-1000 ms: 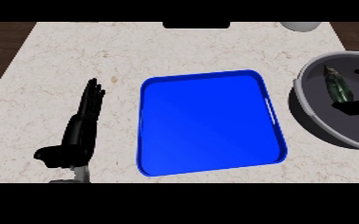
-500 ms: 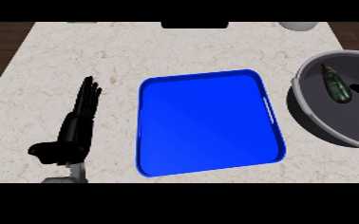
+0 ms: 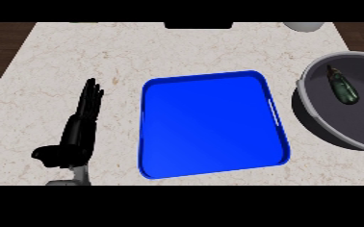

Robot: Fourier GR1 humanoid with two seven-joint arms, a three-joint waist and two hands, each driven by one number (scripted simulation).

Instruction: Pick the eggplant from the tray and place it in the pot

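The eggplant (image 3: 343,87) already lies in the pot (image 3: 313,120), far right of the left hand (image 3: 80,125), which rests open and empty beside the tray (image 3: 213,125).

**Surface and material check**

Pale speckled stone-look counter top (image 3: 177,53): matt, faint brown veining. Dark wood-grain strip (image 3: 10,43) at 10 o'clock. Rectangular bright blue plastic tray (image 3: 213,125), centre: smooth, glossy, a soft sheen running diagonally across its floor. Round grey metal-look pot (image 3: 313,120) at 3 o'clock: smooth, dull satin wall. Dark green-black eggplant (image 3: 343,87) inside it: glossy skin with small highlights. Black left hand (image 3: 74,134) at 8 o'clock: matt, plastic-like, above a grey forearm cuff.
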